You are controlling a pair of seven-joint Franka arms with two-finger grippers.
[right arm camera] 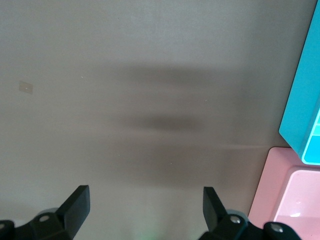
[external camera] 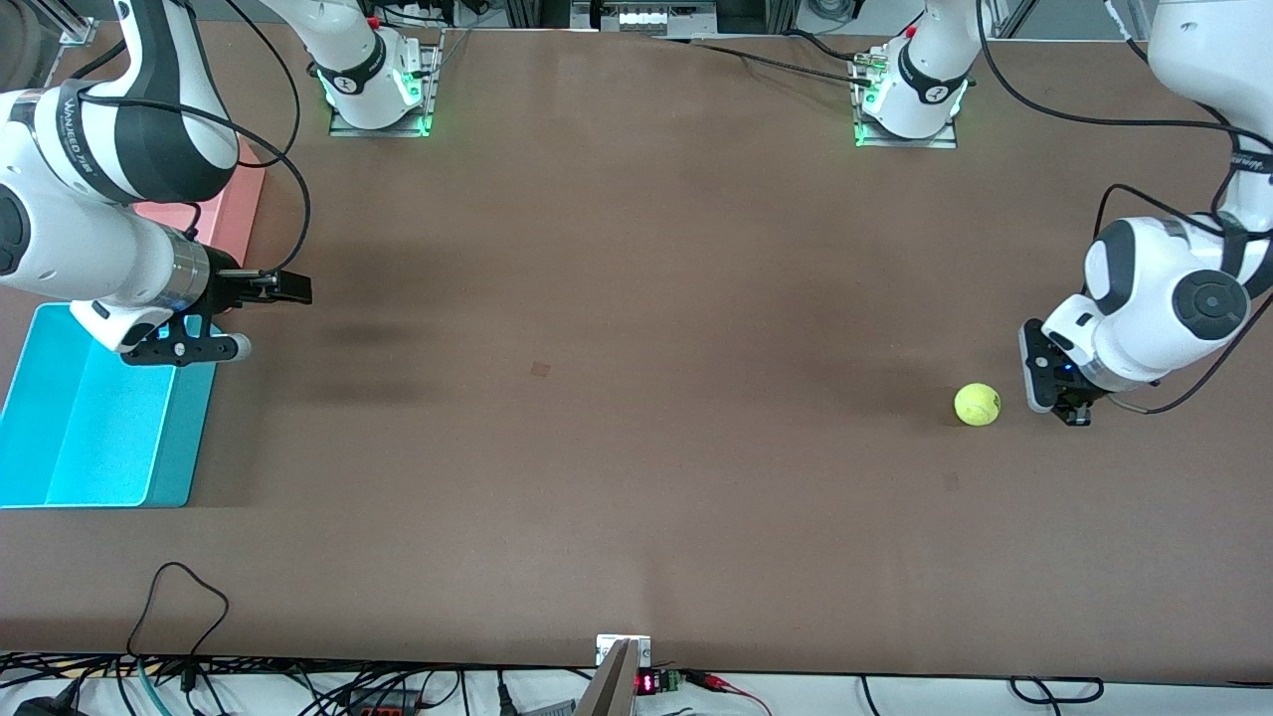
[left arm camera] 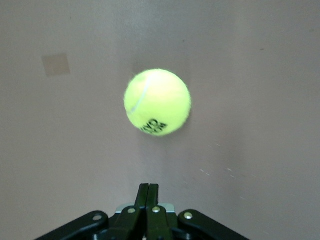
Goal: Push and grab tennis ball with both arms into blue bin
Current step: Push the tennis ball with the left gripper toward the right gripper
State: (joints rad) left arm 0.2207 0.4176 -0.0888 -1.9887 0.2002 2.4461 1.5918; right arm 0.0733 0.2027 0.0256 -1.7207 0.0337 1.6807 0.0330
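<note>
The tennis ball point(external camera: 977, 404) lies on the brown table toward the left arm's end. In the left wrist view the ball point(left arm camera: 157, 102) shows its dark logo. My left gripper point(external camera: 1034, 391) is low beside the ball, a small gap away, on the side toward the table's end. It is shut and empty point(left arm camera: 149, 187). The blue bin point(external camera: 179, 438) stands at the right arm's end of the table and shows in the right wrist view point(right arm camera: 300, 100). My right gripper point(external camera: 290, 287) is open and empty point(right arm camera: 145, 200), beside the blue bin's corner and over bare table.
A pink tub point(external camera: 234, 209) stands against the blue bin, farther from the front camera, and shows in the right wrist view point(right arm camera: 280, 200). A small square mark point(external camera: 540, 369) is on the table's middle. Cables lie along the near table edge point(external camera: 179, 597).
</note>
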